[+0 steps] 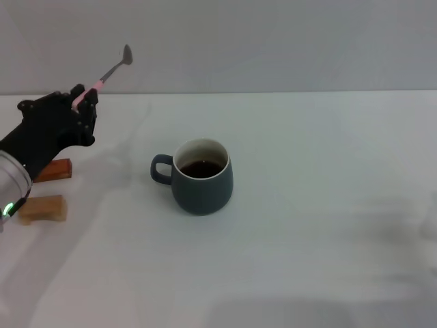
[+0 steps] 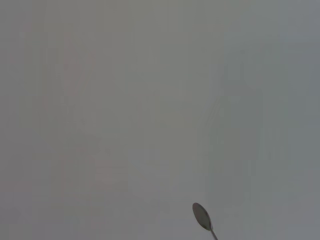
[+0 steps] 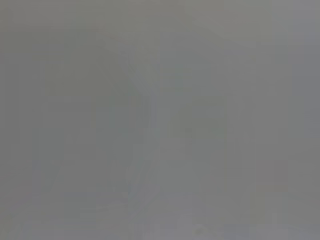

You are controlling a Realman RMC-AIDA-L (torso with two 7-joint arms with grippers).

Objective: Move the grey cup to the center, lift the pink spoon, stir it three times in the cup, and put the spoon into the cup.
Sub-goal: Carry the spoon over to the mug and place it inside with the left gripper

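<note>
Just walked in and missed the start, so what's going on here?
The left gripper is shut on the pink spoon, holding it up in the air at the table's left side, metal bowl pointing up and away. The grey cup, with dark liquid in it, stands near the middle of the white table, handle toward the left arm. The spoon is not yet over the cup. Two small blocks, a reddish-brown block and a light wooden block, lie beneath that arm. The right gripper is out of view.
</note>
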